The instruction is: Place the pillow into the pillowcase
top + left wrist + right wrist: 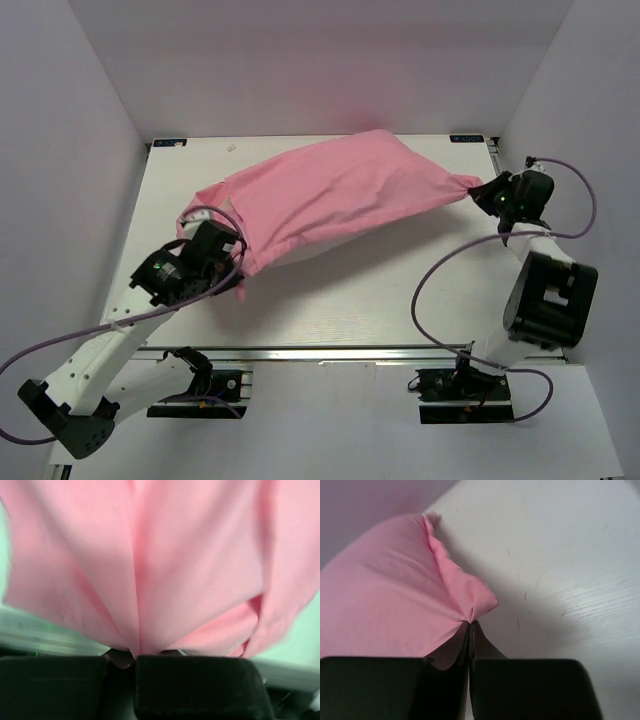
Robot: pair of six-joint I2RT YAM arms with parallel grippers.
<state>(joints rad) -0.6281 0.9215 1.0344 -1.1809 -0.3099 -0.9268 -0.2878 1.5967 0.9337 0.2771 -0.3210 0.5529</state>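
The pink pillowcase [340, 195] hangs stretched in a diagonal across the table, bulging as if filled. A sliver of the pale pillow [305, 251] shows under its lower edge; the rest is hidden inside. My left gripper [232, 255] is shut on the pillowcase's lower left end; in the left wrist view the pink fabric [190, 570] fans out from the closed gripper [134, 655]. My right gripper [480, 188] is shut on the far right corner. In the right wrist view that corner of the pillowcase [385, 610] is pinched at the gripper [471, 625].
The white table [380, 310] is walled by pale panels at the left, back and right. Its front edge is a metal rail [330, 352]. Purple cables loop from both arms over the near table. Bare tabletop [570, 555] lies under the right gripper.
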